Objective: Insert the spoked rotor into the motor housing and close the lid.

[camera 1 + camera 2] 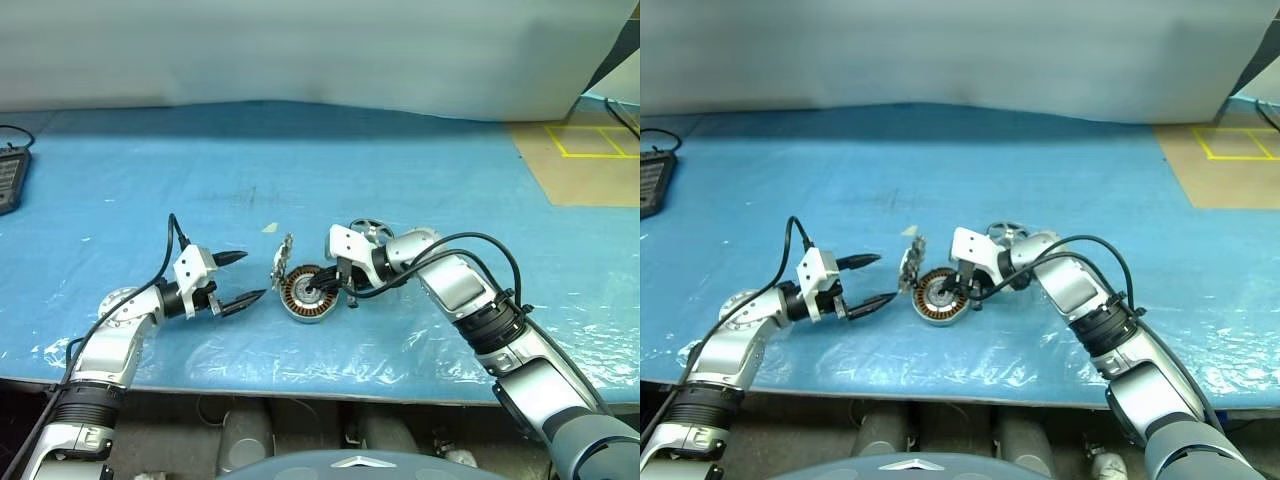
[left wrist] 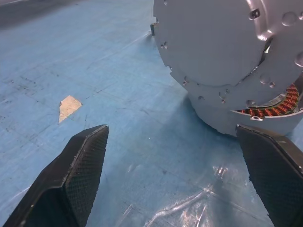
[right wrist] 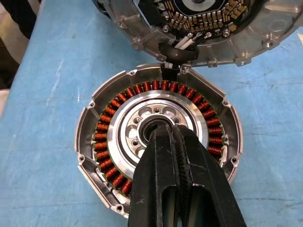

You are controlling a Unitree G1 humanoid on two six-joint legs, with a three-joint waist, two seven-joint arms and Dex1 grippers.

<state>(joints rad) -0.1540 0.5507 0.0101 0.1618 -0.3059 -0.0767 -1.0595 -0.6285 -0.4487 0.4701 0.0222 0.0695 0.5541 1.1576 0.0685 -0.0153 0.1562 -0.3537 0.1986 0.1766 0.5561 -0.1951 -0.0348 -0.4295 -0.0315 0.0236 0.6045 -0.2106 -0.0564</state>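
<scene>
motor housing point(image 3: 158, 149) lies on blue table point(image 1: 400, 170), copper windings up | lid point(image 1: 281, 262) stands tilted, touching its left edge | spoked rotor point(image 1: 366, 230) just behind right arm | right gripper point(image 1: 325, 289) closed, tips at housing centre | left gripper point(image 1: 243, 277) wide open, empty, near lid

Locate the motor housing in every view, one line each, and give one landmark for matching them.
Left eye view: motor housing at centre, on the blue table.
Right eye view: at centre, beside the right gripper.
Left wrist view: grey wall with copper windings, low under the upright lid.
Right wrist view: seen from above, mid-picture.
Shared landmark: the ring of copper windings.
</scene>
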